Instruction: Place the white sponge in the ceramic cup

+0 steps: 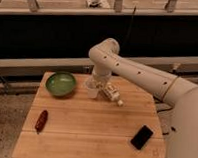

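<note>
The ceramic cup is a small white cup standing upright on the wooden table, just right of the green bowl. My gripper hangs from the white arm directly over the cup's right rim, partly covering it. The white sponge does not show; it is hidden by the gripper or the cup. A white bottle with a label lies on its side just right of the cup.
A green bowl sits at the table's back left. A dark red object lies near the left edge. A black phone lies at the front right. A dark wall with a rail runs behind the table.
</note>
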